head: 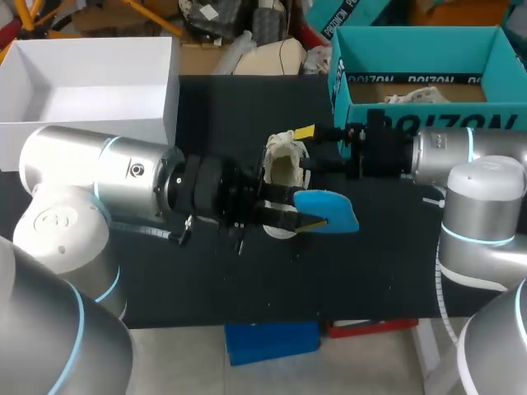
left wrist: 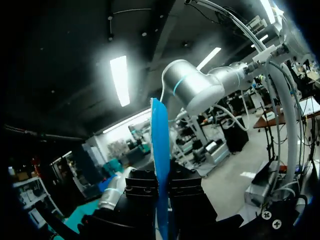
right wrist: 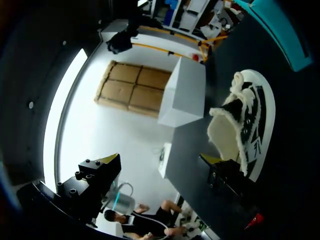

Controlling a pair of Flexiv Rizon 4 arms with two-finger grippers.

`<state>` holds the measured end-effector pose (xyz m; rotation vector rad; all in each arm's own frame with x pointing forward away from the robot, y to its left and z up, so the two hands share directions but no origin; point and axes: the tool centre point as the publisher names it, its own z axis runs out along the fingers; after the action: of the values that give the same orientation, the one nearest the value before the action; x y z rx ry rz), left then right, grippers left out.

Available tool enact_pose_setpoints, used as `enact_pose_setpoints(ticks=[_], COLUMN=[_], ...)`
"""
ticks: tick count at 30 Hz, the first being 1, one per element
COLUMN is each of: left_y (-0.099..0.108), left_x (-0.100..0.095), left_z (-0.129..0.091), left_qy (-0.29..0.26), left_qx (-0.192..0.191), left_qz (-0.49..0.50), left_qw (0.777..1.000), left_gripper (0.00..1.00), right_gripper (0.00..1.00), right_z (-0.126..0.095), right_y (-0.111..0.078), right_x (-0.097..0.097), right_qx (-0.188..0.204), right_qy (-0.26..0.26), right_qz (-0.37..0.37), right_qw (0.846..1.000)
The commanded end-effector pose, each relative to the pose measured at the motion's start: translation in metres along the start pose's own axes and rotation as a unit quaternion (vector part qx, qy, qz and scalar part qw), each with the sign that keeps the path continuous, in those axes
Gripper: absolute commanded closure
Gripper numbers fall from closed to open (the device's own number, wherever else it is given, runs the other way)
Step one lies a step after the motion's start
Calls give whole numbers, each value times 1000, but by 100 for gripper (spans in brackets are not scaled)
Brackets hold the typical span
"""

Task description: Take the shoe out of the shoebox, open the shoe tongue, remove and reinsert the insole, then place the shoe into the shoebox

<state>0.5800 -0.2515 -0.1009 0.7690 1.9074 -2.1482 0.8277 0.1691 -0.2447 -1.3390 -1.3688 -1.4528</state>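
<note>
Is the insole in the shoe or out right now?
Out. The left end effector is shut on the blue insole, holding it beside the shoe, clear of its opening.

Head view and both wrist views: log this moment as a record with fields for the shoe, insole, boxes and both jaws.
shoe: out of its box, on the black table
insole: blue, out of the shoe, held beside it
left jaws: shut on the insole
right jaws: open, one finger close by the shoe's opening
teal shoebox: open, far right of the table
white box: open, far left
</note>
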Motion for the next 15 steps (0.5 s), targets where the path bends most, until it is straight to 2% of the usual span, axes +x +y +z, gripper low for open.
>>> enact_pose_setpoints(ticks=[1, 2, 3, 15], left_y=[22, 28, 34, 34], left_x=[43, 45, 49, 49], left_z=[-16, -18, -18, -18], left_qy=[-40, -44, -38, -38], left_qx=[-49, -87, -103, -103], left_qz=[77, 101, 104, 104], left_qw=[995, 990, 989, 989], left_gripper=[100, 100, 100, 100], right_gripper=[0, 0, 0, 0], right_z=[2, 2, 2, 2], right_y=[-1, -1, -1, -1], right_x=[0, 0, 0, 0], right_qx=[-2, -2, -2, -2], right_qy=[-1, -1, -1, -1], right_qz=[0, 0, 0, 0], right_qw=[1000, 1000, 1000, 1000])
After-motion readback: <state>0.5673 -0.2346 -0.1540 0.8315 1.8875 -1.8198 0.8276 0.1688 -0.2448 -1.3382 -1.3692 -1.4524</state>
